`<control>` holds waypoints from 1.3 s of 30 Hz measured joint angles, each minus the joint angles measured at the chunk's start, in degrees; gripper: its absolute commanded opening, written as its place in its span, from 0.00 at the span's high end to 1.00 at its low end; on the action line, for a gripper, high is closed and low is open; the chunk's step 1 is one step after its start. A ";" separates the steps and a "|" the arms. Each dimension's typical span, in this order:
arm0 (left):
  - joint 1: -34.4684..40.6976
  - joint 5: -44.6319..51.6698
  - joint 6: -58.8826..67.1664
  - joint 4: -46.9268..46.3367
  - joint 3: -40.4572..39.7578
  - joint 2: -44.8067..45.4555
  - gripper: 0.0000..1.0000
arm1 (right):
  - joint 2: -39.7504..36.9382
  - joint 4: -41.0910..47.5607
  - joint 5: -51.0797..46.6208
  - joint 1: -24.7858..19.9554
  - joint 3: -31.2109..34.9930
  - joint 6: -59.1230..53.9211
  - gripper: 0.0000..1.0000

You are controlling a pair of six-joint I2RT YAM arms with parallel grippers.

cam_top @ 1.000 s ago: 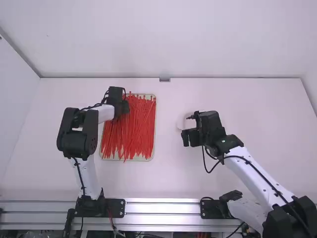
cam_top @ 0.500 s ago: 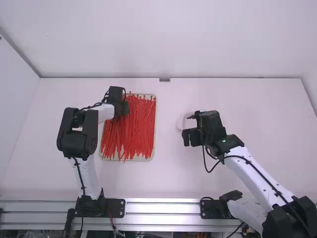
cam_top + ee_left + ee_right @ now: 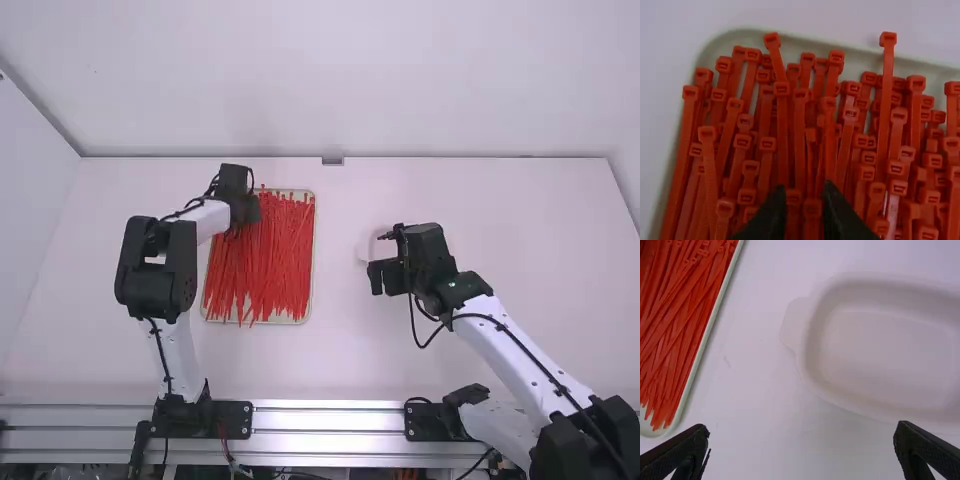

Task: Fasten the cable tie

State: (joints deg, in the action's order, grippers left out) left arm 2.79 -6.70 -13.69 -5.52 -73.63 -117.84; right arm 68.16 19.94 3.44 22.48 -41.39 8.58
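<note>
Noted heap of red cable ties (image 3: 805, 125) on a pale tray (image 3: 720, 42), heads crowded near one rim. Found left gripper (image 3: 804, 192) low over the heap's far end, fingers (image 3: 772, 215) narrowly apart, tips down among the ties. Counted two strands passing through the gap; cannot tell whether pinched. Found right gripper (image 3: 800, 432) well apart from the tray, spread wide, holding nothing, hovering above a white dish (image 3: 880, 355) on the table (image 3: 755, 405).
</note>
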 measured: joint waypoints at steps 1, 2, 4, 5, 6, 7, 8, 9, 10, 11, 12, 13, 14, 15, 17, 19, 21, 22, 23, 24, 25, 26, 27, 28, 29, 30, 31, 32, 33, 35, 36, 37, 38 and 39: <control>0.00 0.00 -0.02 -0.04 0.00 0.00 0.75 | 0.02 0.00 0.04 0.02 0.00 0.04 0.01; 0.00 -0.02 -0.02 -0.11 0.00 -0.02 0.78 | 0.00 0.00 0.00 0.02 0.00 0.02 0.01; 0.00 0.00 -0.02 -0.28 0.00 -0.02 0.82 | 0.02 0.04 0.02 0.04 0.00 0.07 0.01; 0.00 0.00 -0.02 -0.39 0.00 -0.02 0.83 | 0.02 0.11 0.04 0.13 0.00 0.00 0.01; 0.00 -0.02 -0.02 -0.52 0.00 -0.02 0.83 | 0.02 0.13 -0.02 0.28 0.00 0.00 0.01; 0.00 0.00 -0.02 -0.52 0.00 -0.02 0.83 | 0.00 0.17 0.00 0.39 0.00 0.11 0.01; 0.00 0.00 -0.02 -0.50 0.00 -0.02 0.84 | 0.00 0.20 -0.04 0.50 -0.02 0.02 0.01; 0.00 0.00 -0.02 -0.44 0.00 -0.02 0.85 | 0.00 0.20 -0.02 0.70 0.00 0.07 0.01; 0.00 0.00 -0.02 -0.35 0.00 -0.02 0.85 | 0.02 0.20 -0.04 0.79 0.00 -0.02 0.01; 0.00 0.00 -0.02 -0.24 0.00 -0.02 0.85 | 0.00 0.22 0.04 0.76 -0.02 -0.02 0.01; 0.00 0.00 -0.02 -0.20 0.00 -0.02 0.85 | 0.02 0.26 0.04 0.76 0.00 -0.02 0.01; 0.00 0.00 0.00 -0.13 0.00 -0.02 0.85 | 0.00 0.33 0.02 0.76 0.00 0.02 0.01; 0.00 0.00 0.00 -0.11 0.00 -0.02 0.85 | 0.00 0.39 0.00 0.68 0.00 0.09 0.01; 0.00 -0.02 -0.02 -0.07 0.00 -0.02 0.84 | 0.00 0.44 -0.02 0.55 0.00 0.09 0.01; 0.00 -0.02 -0.02 -0.02 0.00 -0.02 0.83 | 0.02 0.59 0.00 0.50 0.00 0.04 0.00; 0.00 0.00 -0.02 0.07 0.00 -0.02 0.82 | 0.00 0.59 0.00 0.50 0.00 0.07 0.01; 0.00 -0.02 -0.02 0.52 0.00 -0.02 0.81 | 0.00 0.59 0.00 0.50 0.00 0.04 0.01; 0.00 0.00 0.00 1.14 0.00 -0.02 0.81 | 0.02 0.59 0.02 0.50 0.00 0.00 0.01; 0.00 0.00 -0.02 1.95 0.02 -0.02 0.81 | 0.02 0.59 -0.02 0.50 0.00 0.02 0.01; 0.00 0.00 -0.02 2.71 0.04 -0.02 0.81 | 0.02 0.57 -0.02 0.50 0.00 0.02 0.01; 0.00 -0.02 -0.02 3.50 0.13 -0.02 0.82 | 0.02 0.59 -0.04 0.50 0.00 0.04 0.01; -0.02 -0.02 -0.04 3.78 0.20 -0.02 0.82 | 0.02 0.57 -0.04 0.50 0.00 0.04 0.01; 0.00 0.00 -0.02 4.07 0.37 -0.02 0.82 | 0.02 0.55 -0.04 0.50 0.00 0.04 0.01; 0.00 0.00 -0.02 4.11 0.57 -0.02 0.82 | 0.00 0.48 0.04 0.50 0.00 0.07 0.01; 0.00 0.00 -0.02 4.07 0.76 -0.02 0.82 | 0.02 0.42 -0.04 0.50 0.00 0.00 0.01; 0.00 0.00 -0.04 3.98 0.98 -0.02 0.82 | 0.02 0.33 0.00 0.50 0.00 0.04 0.01; 0.00 0.00 -0.02 3.91 1.11 -0.02 0.82 | 0.02 0.33 0.09 0.50 0.00 0.09 0.01; 0.00 0.00 -0.04 3.87 1.18 -0.02 0.82 | 0.02 0.28 -0.07 0.50 0.00 -0.02 0.01; 0.00 0.00 -0.04 3.87 1.20 -0.02 0.82 | 0.00 0.35 -0.07 0.50 0.00 0.02 0.00; 0.00 0.02 -0.04 3.87 1.20 -0.02 0.82 | 0.02 0.35 -0.02 0.50 0.00 0.04 0.01; 0.00 0.00 -0.04 3.87 1.20 -0.02 0.83 | 0.00 0.33 -0.07 0.50 0.00 0.02 0.01; 0.00 0.00 -0.04 3.76 1.20 -0.02 0.83 | 0.02 0.33 0.00 0.50 0.00 0.04 0.01; 0.00 0.00 -0.04 3.63 1.20 -0.02 0.83 | 0.00 0.33 -0.07 0.50 0.00 0.04 0.01; 0.00 0.00 -0.04 3.58 1.20 -0.02 0.83 | 0.00 0.33 -0.07 0.50 0.00 0.04 0.01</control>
State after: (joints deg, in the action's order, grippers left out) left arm 2.79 -6.70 -13.74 -1.93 -72.42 -117.86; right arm 68.16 20.27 3.38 22.98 -41.39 8.62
